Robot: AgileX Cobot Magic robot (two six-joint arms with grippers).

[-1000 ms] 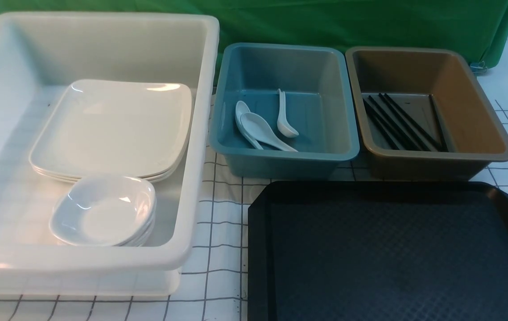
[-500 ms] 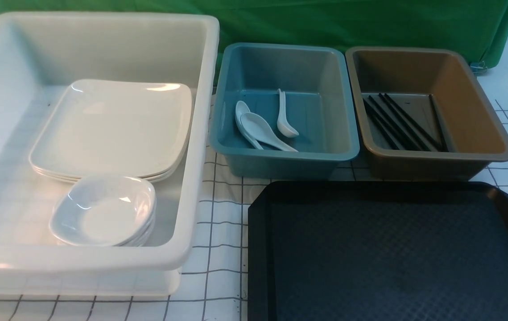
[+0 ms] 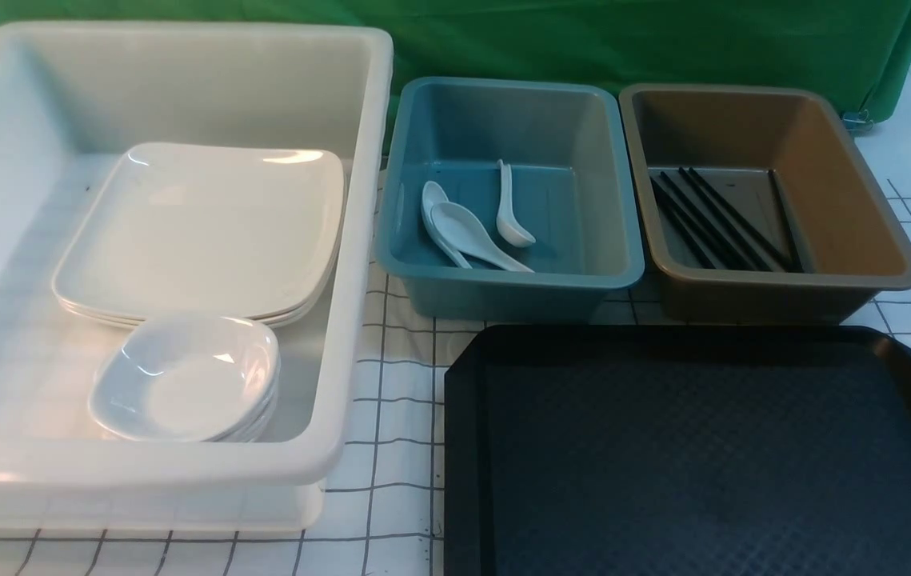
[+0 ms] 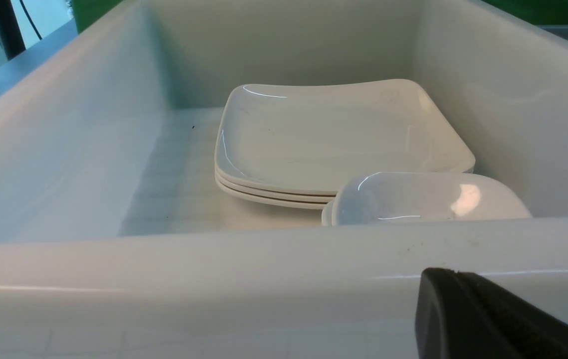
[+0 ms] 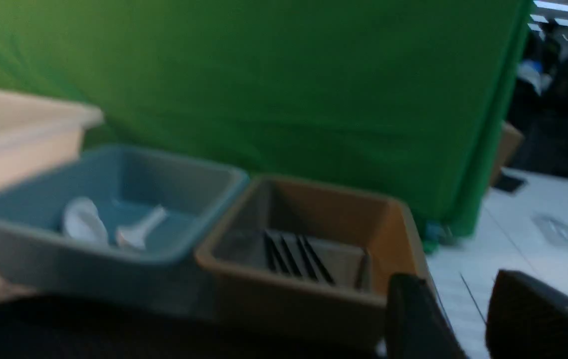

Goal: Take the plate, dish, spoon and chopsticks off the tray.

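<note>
Chopsticks [image 3: 715, 216], long thin black sticks, lay in the brown plastic tub [image 3: 855, 200], long axes running eleven to five o'clock. Big black diamond-textured tray [image 3: 711, 456] sat bare. Left gripper [image 4: 493, 319] was closed, empty; right gripper [image 5: 468, 319] stood apart, empty.

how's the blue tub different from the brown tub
The blue tub holds white spoons; the brown tub holds black chopsticks. The blue tub sits between the white bin and the brown tub; the brown tub is rightmost. The blue tub's spoons lie scattered; the brown tub's chopsticks lie roughly parallel. Both are similar-sized rectangular tubs, side by side behind the tray.
</note>
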